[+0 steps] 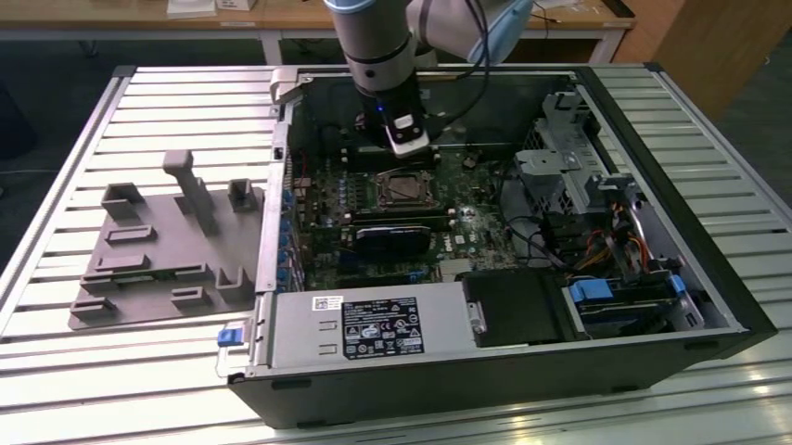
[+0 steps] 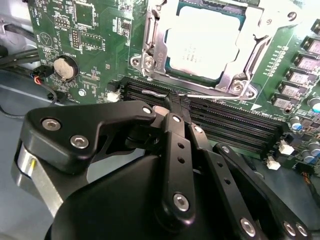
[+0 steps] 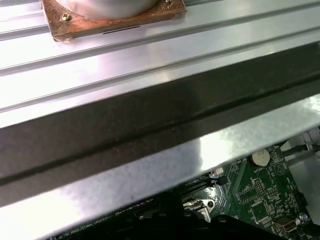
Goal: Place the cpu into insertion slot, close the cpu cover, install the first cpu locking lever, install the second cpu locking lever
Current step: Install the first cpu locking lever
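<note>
One locking lever in the grip; cpu seated, cover down.

One cpu (image 2: 202, 42) lies flat in the insertion slot (image 1: 380, 190), and one cpu cover (image 2: 150, 45) is folded down over it, its frame edging the pale chip top. The gripper (image 2: 177, 102) stands just beside the insertion slot, on the side of the long memory slots (image 2: 235, 125). Its fingers (image 2: 172, 145) are drawn together and, as far as I can judge, pinched on one thin silver locking lever (image 2: 220, 97) running along that edge of the slot. To do this step well, hold the pinch on the wire itself, keep the swing low and close to the slot edge, and avoid dragging on the memory slots. Counted beside the slot: four memory slots, as near as I can count, and one coin battery (image 2: 65, 67).
</note>
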Action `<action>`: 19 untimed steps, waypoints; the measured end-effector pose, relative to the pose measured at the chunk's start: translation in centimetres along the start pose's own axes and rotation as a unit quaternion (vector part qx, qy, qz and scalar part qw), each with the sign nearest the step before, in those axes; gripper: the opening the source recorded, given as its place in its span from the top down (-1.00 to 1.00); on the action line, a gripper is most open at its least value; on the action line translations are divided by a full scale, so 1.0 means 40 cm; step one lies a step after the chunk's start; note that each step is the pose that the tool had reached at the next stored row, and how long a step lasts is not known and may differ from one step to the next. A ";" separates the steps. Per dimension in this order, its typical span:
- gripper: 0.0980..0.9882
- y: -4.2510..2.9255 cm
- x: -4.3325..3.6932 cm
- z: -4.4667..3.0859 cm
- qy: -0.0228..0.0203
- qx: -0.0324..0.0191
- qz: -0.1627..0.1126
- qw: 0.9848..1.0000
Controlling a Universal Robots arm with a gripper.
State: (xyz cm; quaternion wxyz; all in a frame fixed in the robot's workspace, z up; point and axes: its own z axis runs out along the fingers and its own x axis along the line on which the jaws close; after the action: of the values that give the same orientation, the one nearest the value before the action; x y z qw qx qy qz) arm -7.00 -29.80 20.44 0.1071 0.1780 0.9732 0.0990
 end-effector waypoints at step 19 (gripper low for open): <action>0.99 0.000 0.004 0.012 -0.007 0.010 0.015 1.000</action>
State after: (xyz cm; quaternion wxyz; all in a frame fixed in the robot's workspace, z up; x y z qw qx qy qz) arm -7.04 -29.65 19.94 0.1106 0.1944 0.9705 0.0901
